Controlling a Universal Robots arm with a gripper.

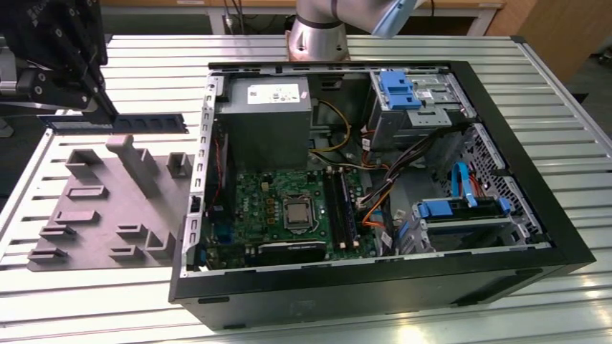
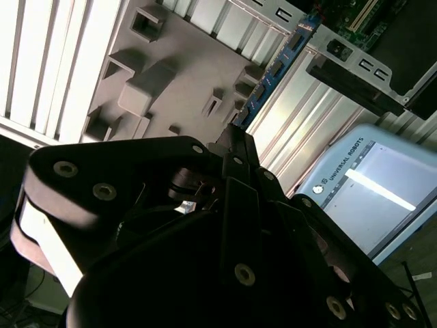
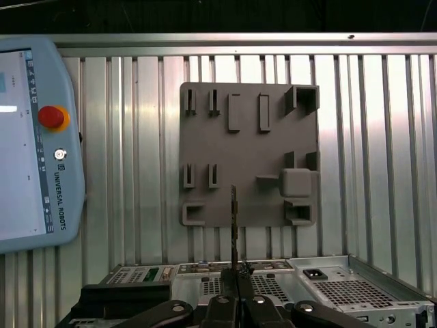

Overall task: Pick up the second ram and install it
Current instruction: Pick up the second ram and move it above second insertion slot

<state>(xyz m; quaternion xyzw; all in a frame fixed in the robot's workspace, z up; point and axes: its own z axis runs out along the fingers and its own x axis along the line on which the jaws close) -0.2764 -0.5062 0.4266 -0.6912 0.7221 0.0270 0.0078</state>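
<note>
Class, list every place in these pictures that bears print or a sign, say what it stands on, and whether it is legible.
Teach pendant bezel: a maker's name, legible, left unquoted.
Pendant screen: blurred.
White label on the power supply: too small.
Red button on the pendant: no marking readable.

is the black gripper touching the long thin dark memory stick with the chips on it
Touching. In the first wrist view the black gripper clamps the long thin dark memory stick, seen edge-on, between its fingers with no gap.
</note>
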